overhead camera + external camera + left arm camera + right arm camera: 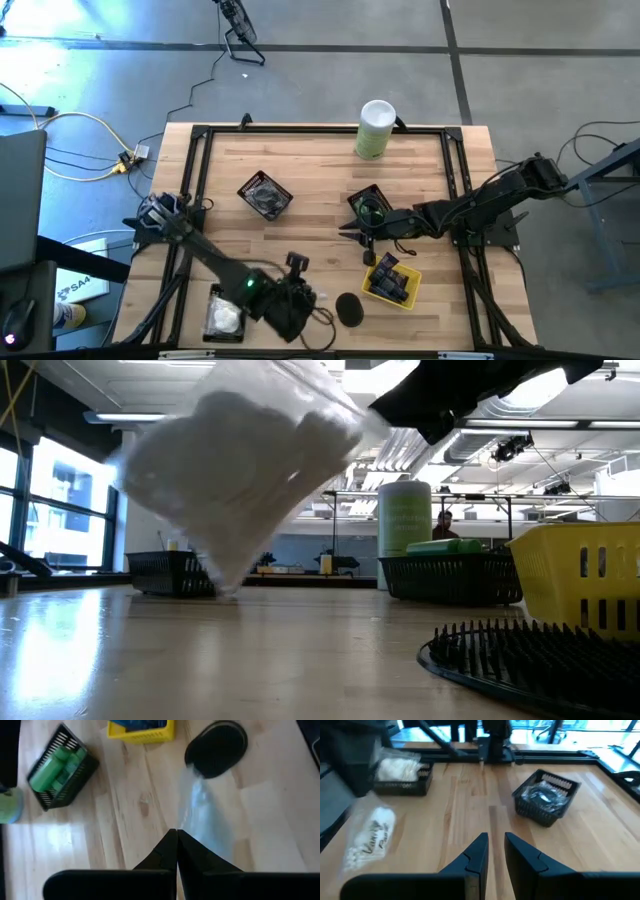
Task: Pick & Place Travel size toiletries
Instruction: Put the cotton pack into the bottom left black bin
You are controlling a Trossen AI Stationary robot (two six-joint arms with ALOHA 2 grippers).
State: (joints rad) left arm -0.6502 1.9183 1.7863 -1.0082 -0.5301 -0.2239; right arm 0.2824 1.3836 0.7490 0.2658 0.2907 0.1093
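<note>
My left gripper (176,836) hovers over the table's near edge (290,300), shut on a clear crinkly packet of white pads (240,470), which also shows in the right wrist view (370,837). My right gripper (496,845) is narrowly open and holds nothing. It hangs beside the black basket of green bottles (370,207). Navy tubes lie in the yellow basket (392,282). Clear packets of dark things fill another black basket (265,193). More white packets sit in the basket at the near left (225,315). A black disc (349,308) lies flat on the wood. My left gripper pinches the packet's clear top edge (183,826) between its two shut fingers, coming from above and pointing down. The packet hangs tilted below the fingers (430,400). I cannot tell whether its lower corner (222,588) touches the table.
A tall white-and-green canister (375,128) stands at the far edge. A black frame (320,130) runs around the tabletop. Bare wood (310,170) shows between the baskets at the middle and far side. A person (443,523) sits in the room behind.
</note>
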